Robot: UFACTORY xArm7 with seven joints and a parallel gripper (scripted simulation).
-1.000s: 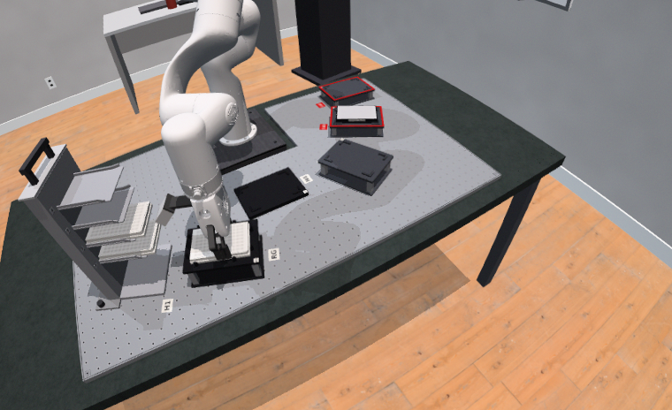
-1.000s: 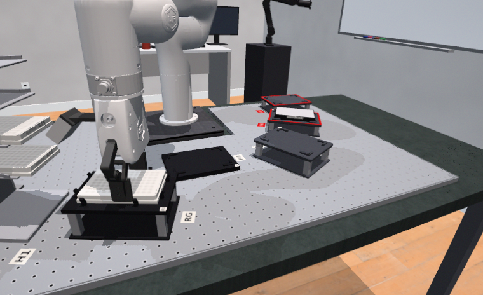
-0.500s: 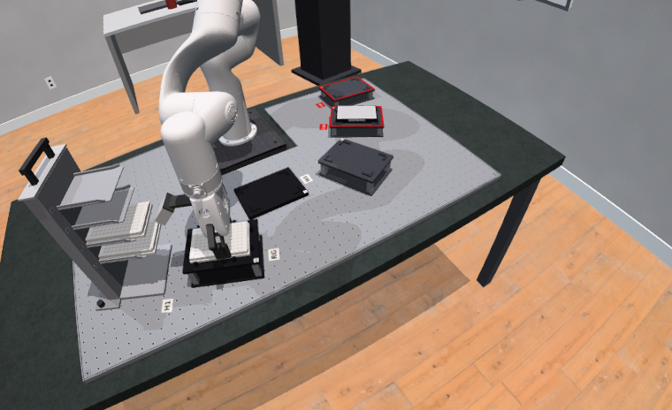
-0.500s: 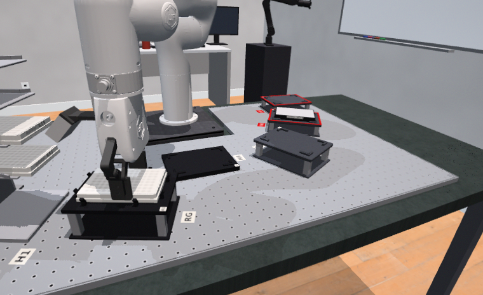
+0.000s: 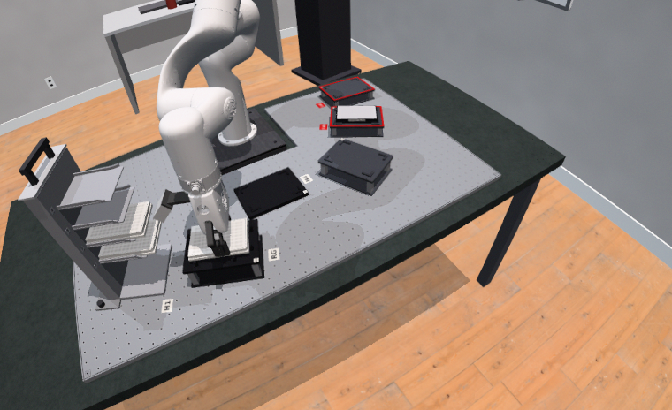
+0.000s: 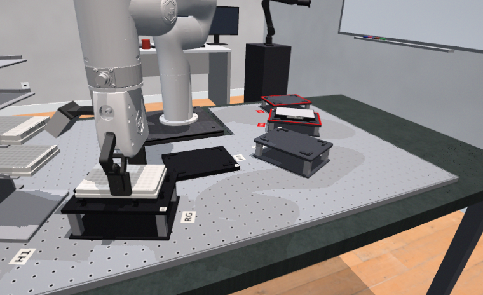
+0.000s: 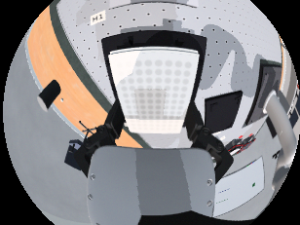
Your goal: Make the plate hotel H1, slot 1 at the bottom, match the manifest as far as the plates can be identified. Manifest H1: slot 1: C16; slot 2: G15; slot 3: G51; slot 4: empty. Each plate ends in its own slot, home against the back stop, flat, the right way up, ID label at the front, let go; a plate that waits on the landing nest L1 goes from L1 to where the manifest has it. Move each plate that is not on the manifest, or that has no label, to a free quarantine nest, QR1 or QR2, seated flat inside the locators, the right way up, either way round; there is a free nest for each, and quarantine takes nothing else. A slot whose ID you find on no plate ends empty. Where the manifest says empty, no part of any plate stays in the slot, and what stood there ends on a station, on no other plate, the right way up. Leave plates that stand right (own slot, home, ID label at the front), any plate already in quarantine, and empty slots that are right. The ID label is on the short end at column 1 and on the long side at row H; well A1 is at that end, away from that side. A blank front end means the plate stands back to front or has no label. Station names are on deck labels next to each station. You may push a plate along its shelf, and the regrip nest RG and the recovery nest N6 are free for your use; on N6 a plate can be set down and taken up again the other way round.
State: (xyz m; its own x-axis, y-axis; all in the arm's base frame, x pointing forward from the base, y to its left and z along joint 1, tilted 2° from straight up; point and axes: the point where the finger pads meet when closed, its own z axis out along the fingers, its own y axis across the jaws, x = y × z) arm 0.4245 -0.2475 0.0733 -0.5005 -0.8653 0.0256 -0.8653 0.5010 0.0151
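My gripper (image 5: 215, 239) stands over the black regrip nest RG (image 5: 225, 259) and is shut across the width of a white well plate (image 5: 217, 238) that is held just above the nest; the plate also shows in the exterior view (image 6: 126, 180) and the wrist view (image 7: 154, 92). The plate hotel H1 (image 5: 80, 214) stands at the left. Its two lower shelves each hold a white plate (image 5: 119, 227) (image 5: 130, 245); the two upper shelves look bare. No plate label is readable. A further white plate (image 5: 356, 112) sits in the nearer red-framed quarantine nest; the farther red-framed nest (image 5: 347, 89) is bare.
A flat black nest (image 5: 271, 191) lies behind RG. A raised black nest (image 5: 355, 164) stands toward the right. Deck labels RG (image 5: 273, 254) and H1 (image 5: 166, 305) mark their stations. The arm's base (image 5: 236, 137) stands at the back.
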